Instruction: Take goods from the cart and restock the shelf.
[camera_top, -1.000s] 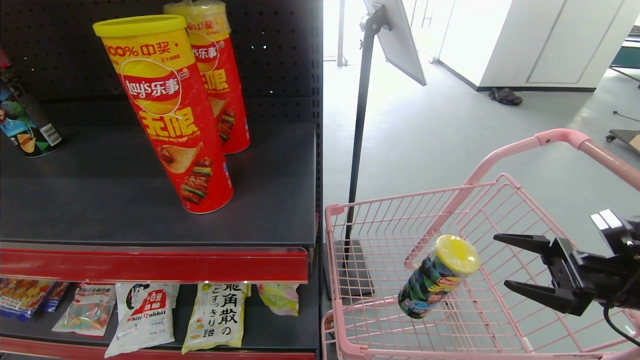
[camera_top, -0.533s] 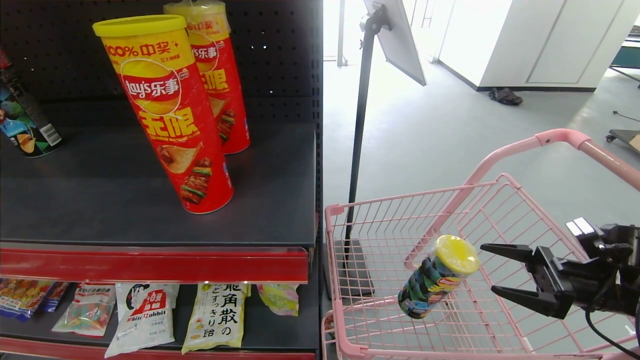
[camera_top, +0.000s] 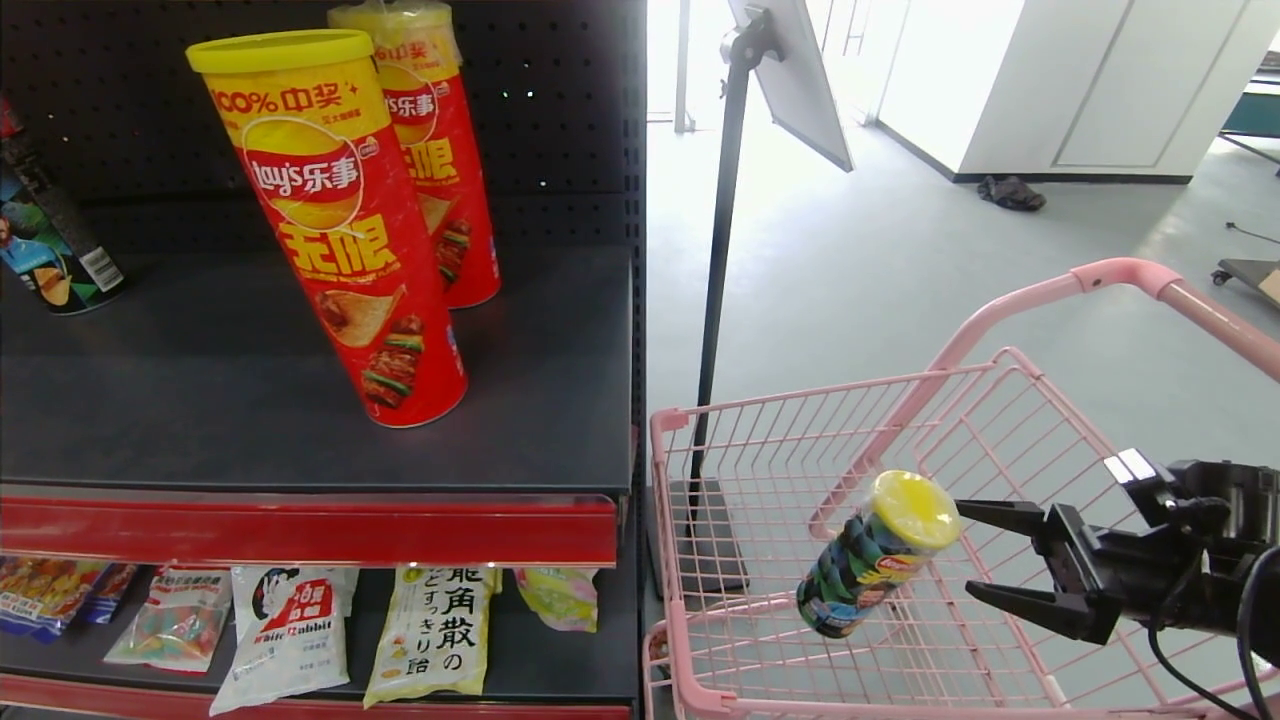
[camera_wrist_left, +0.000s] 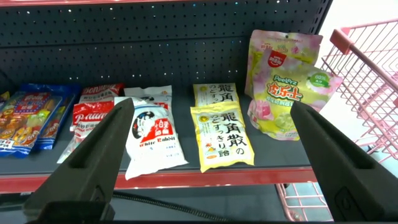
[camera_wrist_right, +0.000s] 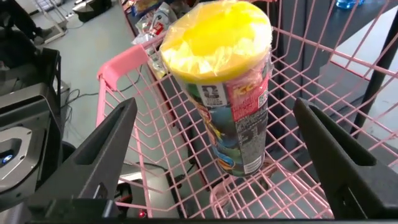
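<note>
Inside the pink cart (camera_top: 700, 420), the right gripper (camera_top: 965, 548) hangs with its jaws spread wide and nothing between them. Just ahead of its fingertips is the can (camera_top: 865, 560), dark with a yellow lid, tilted so the lid faces the gripper and its base is down on the cart's wire floor. The upper fingertip is close to the lid's rim, but I cannot tell whether they touch. The left gripper (camera_wrist_left: 211, 158) is likewise released and empty, and it faces the lower shelf (camera_wrist_left: 273, 152). Straight ahead of it lie a white bag (camera_wrist_left: 152, 134) and a yellow bag (camera_wrist_left: 224, 134) side by side, with a green pouch (camera_wrist_left: 283, 93) propped behind them on the cart side. Farther off, above that level, the upper shelf (camera_top: 250, 400) carries two red cans (camera_top: 330, 230), one behind the other. A dark can (camera_top: 50, 250) stands well apart from them at the edge farthest from the cart.
</note>
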